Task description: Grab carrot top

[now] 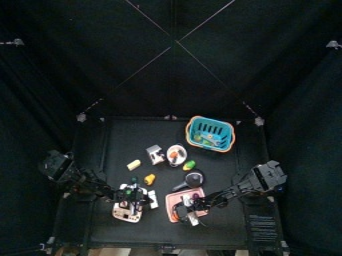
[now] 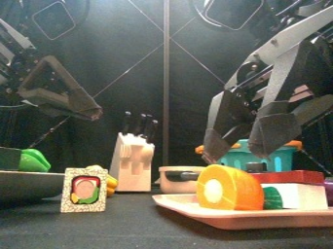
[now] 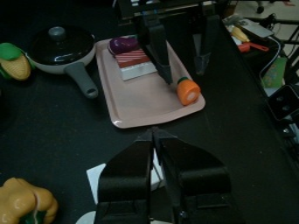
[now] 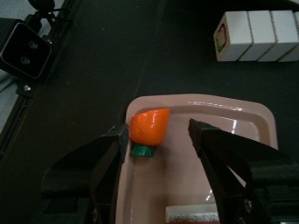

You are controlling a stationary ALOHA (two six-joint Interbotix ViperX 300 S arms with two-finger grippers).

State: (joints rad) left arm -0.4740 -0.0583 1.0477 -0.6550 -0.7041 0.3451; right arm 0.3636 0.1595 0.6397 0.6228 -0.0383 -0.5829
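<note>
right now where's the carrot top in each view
top view: carrot top, on the pink tray below the right end effector.
front view, on the tray.
left wrist, tray's edge.
right wrist, between open jaws.
Shared landmark: the tray.

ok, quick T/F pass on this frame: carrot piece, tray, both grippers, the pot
1. The carrot piece lies on the pink tray. True.
2. The right gripper is shut on the carrot piece. False: it hangs open above the tray, the carrot piece at its one jaw, not clamped.
3. The left gripper is shut and holds nothing. True.
4. The carrot piece has a green end. True.
5. The pot stands on the pink tray. False: it stands on the table beside the tray.
6. The teal basket is held by the left gripper. False: it sits alone at the table's far side.
</note>
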